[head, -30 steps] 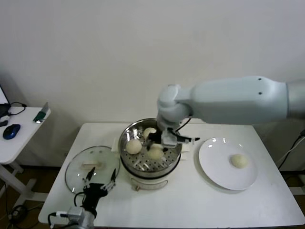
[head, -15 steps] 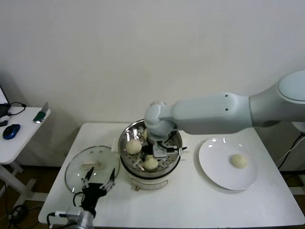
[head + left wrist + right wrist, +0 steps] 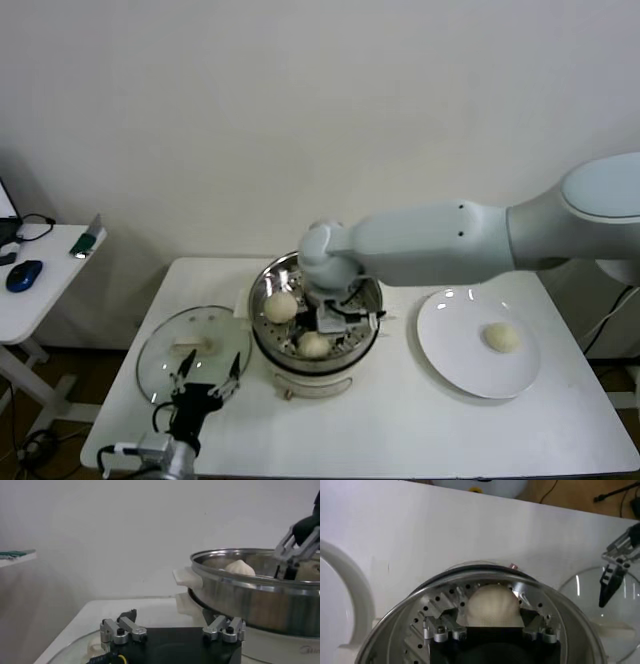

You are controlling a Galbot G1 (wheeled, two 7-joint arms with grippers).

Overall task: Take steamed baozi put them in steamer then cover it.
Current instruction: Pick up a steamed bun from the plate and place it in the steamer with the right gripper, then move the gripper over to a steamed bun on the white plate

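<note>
- Baozi [image 3: 492,606]: seated on steamer [image 3: 395,625] tray near its front rim, between the spread fingers of right gripper [image 3: 492,630].
- Plate bun [image 3: 502,337]: right of steamer, nearer the right arm.
- Left gripper [image 3: 208,387]: fingers spread, parked over cover [image 3: 165,350] by table's [image 3: 400,420] front-left corner.

Right tool [image 3: 492,630] inside steamer [image 3: 415,612], fingers spread either side of a baozi [image 3: 492,606]
</note>
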